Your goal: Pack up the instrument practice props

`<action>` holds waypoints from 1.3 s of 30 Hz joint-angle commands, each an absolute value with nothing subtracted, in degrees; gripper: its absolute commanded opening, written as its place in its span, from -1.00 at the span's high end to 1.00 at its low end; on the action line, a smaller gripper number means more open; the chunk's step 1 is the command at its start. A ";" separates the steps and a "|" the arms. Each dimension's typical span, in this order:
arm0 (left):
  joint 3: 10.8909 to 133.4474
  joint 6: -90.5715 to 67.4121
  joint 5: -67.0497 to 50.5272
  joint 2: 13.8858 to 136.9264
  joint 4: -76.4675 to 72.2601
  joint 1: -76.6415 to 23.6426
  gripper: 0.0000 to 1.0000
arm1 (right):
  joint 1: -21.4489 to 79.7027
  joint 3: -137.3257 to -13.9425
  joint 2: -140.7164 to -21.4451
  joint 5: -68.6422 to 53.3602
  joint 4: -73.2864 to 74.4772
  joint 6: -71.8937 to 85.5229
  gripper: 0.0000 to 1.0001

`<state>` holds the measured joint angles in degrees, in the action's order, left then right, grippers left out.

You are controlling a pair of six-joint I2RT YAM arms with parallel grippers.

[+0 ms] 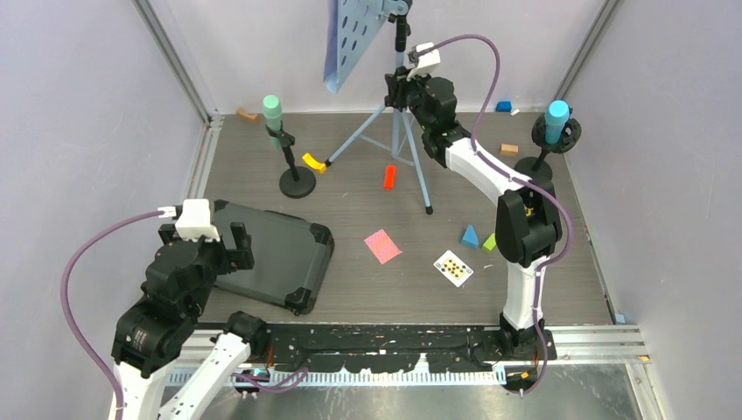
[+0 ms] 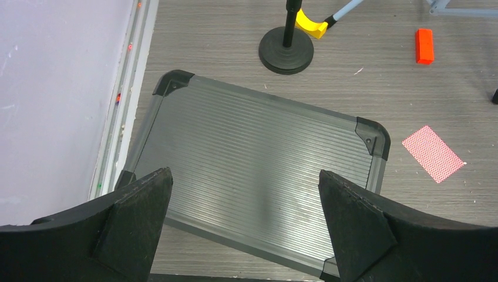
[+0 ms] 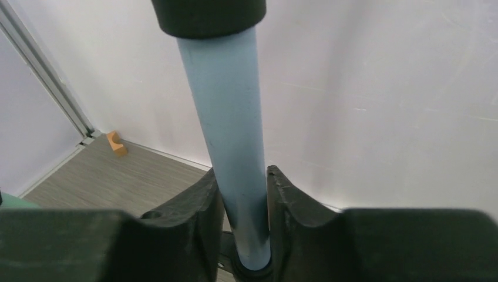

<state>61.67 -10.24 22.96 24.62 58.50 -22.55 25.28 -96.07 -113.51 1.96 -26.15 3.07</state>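
A robotics laboratory test cell is shown. The workspace is closed in by plain pale walls (image 1: 79, 105) set in aluminium frame posts (image 1: 175, 61), seen at the upper left and upper right of the top view. A left arm (image 1: 166, 297) and a right arm (image 1: 525, 236) are bolted to a black mounting rail (image 1: 385, 350) along the bottom edge, with purple cables (image 1: 68, 271) looped from their wrists. Staged props are spread over the grey wood-grain tabletop (image 1: 350, 210): a pale blue music rack (image 1: 354, 39), a red toy block (image 1: 389, 177) and a red-backed playing card (image 1: 382, 246).

Pale blue music rack (image 1: 357, 39) on tripod (image 1: 357, 136); green microphone (image 1: 272, 114) left, blue microphone (image 1: 556, 120) right, on poles (image 1: 289, 153)
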 commanded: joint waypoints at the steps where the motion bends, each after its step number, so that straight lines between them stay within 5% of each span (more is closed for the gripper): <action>1: 61.37 -9.67 23.55 25.21 55.39 -22.79 -0.96 | 25.49 -95.52 -113.08 0.88 -31.39 -1.27 0.43; 4: 61.28 -9.67 23.55 25.38 55.32 -22.76 -0.96 | 25.49 -94.30 -112.53 0.88 -31.70 -2.21 0.76; 10: 61.11 -9.67 23.42 25.27 55.03 -22.85 -0.96 | 25.49 -89.80 -108.64 -2.82 -30.79 -4.87 0.97; 39: 65.22 -11.90 9.69 28.32 58.43 -22.85 -0.86 | 26.36 -52.33 -67.41 -8.99 -14.92 -4.49 1.00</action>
<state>62.72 -10.63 13.34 28.67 58.67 -22.76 25.82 -56.21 -74.26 -5.74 -22.50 -2.87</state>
